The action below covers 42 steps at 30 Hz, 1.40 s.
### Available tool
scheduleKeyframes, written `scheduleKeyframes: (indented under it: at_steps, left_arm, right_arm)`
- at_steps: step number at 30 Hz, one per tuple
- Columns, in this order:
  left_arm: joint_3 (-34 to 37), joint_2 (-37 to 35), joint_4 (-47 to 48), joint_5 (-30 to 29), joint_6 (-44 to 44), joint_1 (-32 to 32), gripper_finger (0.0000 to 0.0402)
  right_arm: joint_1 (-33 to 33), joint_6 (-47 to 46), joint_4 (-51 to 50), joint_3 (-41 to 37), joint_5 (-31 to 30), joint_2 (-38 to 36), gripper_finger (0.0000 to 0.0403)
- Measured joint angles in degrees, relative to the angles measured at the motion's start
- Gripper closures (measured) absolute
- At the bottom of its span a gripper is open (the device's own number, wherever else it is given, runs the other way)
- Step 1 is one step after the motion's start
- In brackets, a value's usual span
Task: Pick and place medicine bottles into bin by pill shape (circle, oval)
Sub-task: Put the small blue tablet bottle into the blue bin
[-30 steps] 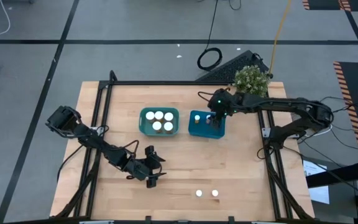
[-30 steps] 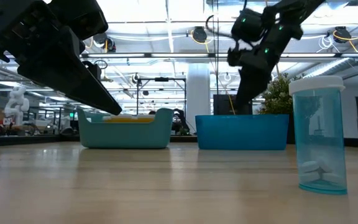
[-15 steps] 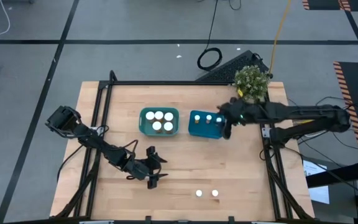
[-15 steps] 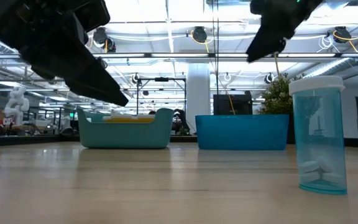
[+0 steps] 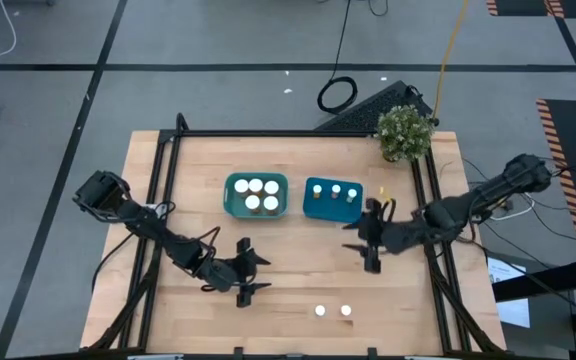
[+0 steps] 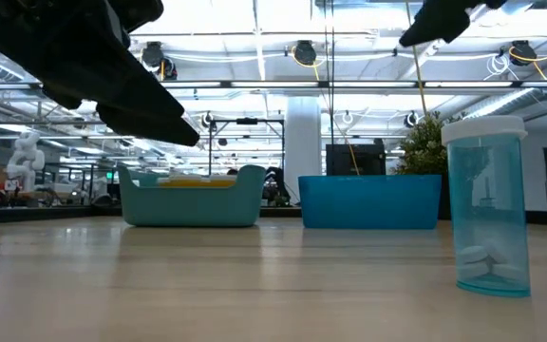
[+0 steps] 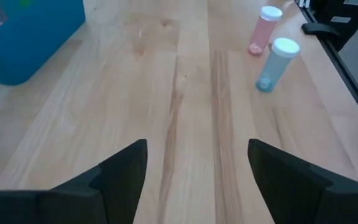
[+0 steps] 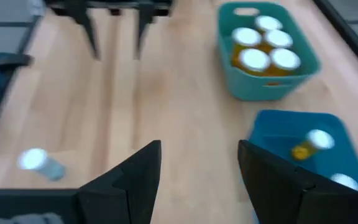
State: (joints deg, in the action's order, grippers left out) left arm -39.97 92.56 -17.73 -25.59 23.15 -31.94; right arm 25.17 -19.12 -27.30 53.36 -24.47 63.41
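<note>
Wood table [image 5: 298,270]: teal bin [image 5: 256,195] & blue bin [image 5: 332,201] side by side; 2 medicine bottles [image 5: 333,311] betw. left gripper [image 5: 252,275] & right gripper [image 5: 366,243].

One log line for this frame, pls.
left end effector: open, idle | right end effector: open, empty | two bottles on table | teal bin: five | blue bin: three

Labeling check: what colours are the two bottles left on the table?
One pink, one light blue, both white-capped; left wrist view shows it best.
</note>
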Motion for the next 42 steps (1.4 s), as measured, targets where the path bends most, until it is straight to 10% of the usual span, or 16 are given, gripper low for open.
scheduleKeyframes:
  at_steps: [24,42]
  left_arm:
    - [0.0,0.8,-4.2,-6.2,-2.5,-7.0,0.0124]
    - [-14.1,20.9,-10.5,-6.5,-7.7,-6.3,0.0124]
  right_arm:
    - [12.6,-6.5,19.5,0.0,-3.9,18.4,0.0195]
    - [17.0,-14.9,16.5,7.4,2.2,24.8,0.0195]
